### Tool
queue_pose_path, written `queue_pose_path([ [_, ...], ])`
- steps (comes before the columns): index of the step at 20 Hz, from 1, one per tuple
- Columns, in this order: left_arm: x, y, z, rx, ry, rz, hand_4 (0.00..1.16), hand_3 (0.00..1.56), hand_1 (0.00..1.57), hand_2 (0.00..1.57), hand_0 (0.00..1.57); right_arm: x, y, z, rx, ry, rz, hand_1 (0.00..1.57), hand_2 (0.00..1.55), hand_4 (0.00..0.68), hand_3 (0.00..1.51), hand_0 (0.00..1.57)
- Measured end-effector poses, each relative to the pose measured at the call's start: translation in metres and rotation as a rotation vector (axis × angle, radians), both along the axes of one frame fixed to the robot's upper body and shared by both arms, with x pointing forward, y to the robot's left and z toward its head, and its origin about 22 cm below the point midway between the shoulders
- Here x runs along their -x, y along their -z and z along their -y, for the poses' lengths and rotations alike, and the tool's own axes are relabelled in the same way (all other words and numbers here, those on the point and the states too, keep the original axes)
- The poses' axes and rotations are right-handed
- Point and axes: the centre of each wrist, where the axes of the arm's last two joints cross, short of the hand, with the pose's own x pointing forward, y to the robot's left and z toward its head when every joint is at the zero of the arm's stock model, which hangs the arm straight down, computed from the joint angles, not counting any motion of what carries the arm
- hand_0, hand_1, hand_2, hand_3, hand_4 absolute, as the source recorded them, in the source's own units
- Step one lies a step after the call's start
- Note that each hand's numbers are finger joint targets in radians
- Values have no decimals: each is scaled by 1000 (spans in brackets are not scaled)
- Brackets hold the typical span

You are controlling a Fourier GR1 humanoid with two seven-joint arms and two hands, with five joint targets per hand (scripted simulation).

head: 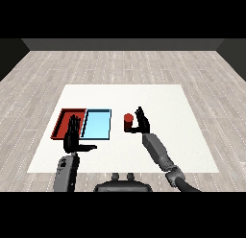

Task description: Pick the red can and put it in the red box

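The red can (128, 122) stands upright on the white table (163, 102), right of the two trays. My right hand (141, 123) is at the can's right side, fingers curving toward it but not closed round it. The red tray (63, 118) lies at the left, with the light blue tray (97, 124) touching its right side. My left hand (73, 136) hovers over the red tray's near edge, fingers straight and thumb out to the right, holding nothing.
Both trays hold nothing. The table's front edge (120, 172) runs beneath my forearms. Grey plank floor surrounds the table.
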Motion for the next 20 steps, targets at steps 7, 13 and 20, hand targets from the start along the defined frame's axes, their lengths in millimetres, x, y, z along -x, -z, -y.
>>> queue_pose_path([
  [7,0,-5,2,4,14,6,0,0,0,0,0,-2,7,-7,10,-10,-30,0,0,0,0,0],
  [13,5,-3,1,-1,14,7,0,0,0,0,0,-6,6,-10,15,2,-40,0,0,0,0,0],
  [20,3,0,-1,6,7,1,0,0,0,0,0,-10,6,-16,27,2,-60,0,0,0,0,0],
])
